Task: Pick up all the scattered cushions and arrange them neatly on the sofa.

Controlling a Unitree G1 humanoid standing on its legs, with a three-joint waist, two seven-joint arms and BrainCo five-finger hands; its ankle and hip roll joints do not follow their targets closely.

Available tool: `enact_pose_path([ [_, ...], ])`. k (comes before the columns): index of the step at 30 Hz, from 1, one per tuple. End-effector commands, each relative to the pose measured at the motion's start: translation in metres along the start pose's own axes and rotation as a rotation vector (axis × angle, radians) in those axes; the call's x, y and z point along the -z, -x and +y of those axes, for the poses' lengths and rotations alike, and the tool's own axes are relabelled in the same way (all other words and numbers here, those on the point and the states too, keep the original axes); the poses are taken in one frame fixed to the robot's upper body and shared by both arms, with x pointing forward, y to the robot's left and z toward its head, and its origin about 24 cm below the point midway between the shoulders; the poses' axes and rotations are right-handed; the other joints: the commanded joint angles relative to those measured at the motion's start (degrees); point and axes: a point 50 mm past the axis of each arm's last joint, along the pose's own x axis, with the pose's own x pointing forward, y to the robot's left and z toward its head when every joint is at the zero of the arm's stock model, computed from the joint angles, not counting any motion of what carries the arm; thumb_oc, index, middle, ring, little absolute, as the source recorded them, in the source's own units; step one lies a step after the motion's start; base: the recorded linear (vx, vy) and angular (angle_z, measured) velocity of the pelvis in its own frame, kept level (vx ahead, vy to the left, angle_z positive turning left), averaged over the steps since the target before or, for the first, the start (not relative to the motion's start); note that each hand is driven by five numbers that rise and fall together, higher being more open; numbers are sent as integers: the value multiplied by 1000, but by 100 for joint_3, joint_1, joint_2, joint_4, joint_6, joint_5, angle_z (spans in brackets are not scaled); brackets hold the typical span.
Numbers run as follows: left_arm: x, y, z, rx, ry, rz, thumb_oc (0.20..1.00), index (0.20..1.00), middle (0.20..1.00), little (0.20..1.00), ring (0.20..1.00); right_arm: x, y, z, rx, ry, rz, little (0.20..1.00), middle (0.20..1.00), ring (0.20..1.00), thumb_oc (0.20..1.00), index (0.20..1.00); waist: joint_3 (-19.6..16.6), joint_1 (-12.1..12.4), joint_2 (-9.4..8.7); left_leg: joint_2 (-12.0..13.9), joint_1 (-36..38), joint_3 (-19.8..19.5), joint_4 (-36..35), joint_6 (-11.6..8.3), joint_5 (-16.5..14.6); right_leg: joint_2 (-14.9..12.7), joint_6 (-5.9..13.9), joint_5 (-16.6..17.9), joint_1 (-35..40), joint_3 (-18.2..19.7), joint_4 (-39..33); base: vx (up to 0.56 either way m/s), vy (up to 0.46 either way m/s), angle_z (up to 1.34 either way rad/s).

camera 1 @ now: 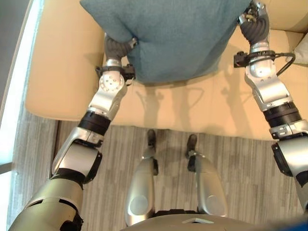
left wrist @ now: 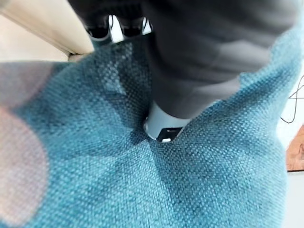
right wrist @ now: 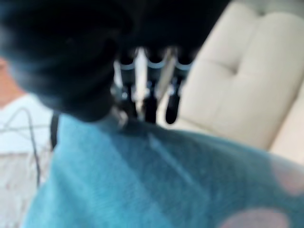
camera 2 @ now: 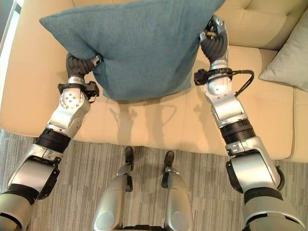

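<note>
Teal cushion (camera 1: 173, 33) hangs above the cream sofa (camera 1: 62, 72) seat in the left eye view, held between the left hand (camera 1: 118, 48) and right hand (camera 1: 255, 21); a grey cushion (camera 2: 288, 60) leans at the sofa's right end in the right eye view; left wrist view shows the thumb dug into the cloth, grasping it; right wrist view shows fingers (right wrist: 149, 102) hooked over the cushion's edge.

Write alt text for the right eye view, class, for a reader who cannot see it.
Both robot hands, left hand and right hand, hold a large teal cushion by its side edges above a cream sofa. A grey cushion leans at the sofa's right end.
</note>
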Motion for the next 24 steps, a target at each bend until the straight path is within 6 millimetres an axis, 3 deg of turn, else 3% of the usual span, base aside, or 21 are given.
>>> enact_pose_path([
  [1, -61, -16, -30, 86, 66, -277, 200, 200, 200, 200, 200, -56, -9, 32, -46, -87, -227, 200, 200, 200, 200, 200, -936, -18, -282, -154, -67, 130, 397, -158, -1024, -186, 488, 118, 324, 459, -1055, 25, 14, -20],
  [8, -79, -29, -39, 84, 71, -309, 200, 200, 200, 200, 200, -77, -18, 41, -29, -106, -267, 200, 200, 200, 200, 200, -783, -62, -169, -129, -246, 166, 353, -188, -921, -198, 509, 140, 30, 482, -986, 10, 8, -6],
  [12, -93, -41, -41, 67, 62, -322, 200, 200, 200, 200, 200, -89, -24, 49, -25, -73, -293, 200, 200, 200, 200, 200, -669, -145, 0, -139, -452, 259, 288, -216, -799, -216, 538, 182, -258, 519, -957, 3, 17, -11],
  [18, -92, -45, -37, 41, 55, -308, 200, 200, 200, 200, 200, -96, -22, 59, -11, -88, -302, 200, 200, 200, 200, 200, -559, -225, 136, -132, -611, 349, 273, -213, -758, -234, 564, 218, -543, 573, -883, 6, 37, -12],
  [24, -90, -47, -48, 56, 44, -281, 200, 200, 200, 200, 200, -99, -21, 67, -18, -76, -303, 200, 200, 200, 200, 200, -360, -302, 214, -165, -804, 429, 291, -222, -702, -266, 563, 277, -787, 638, -853, -6, 31, -10],
])
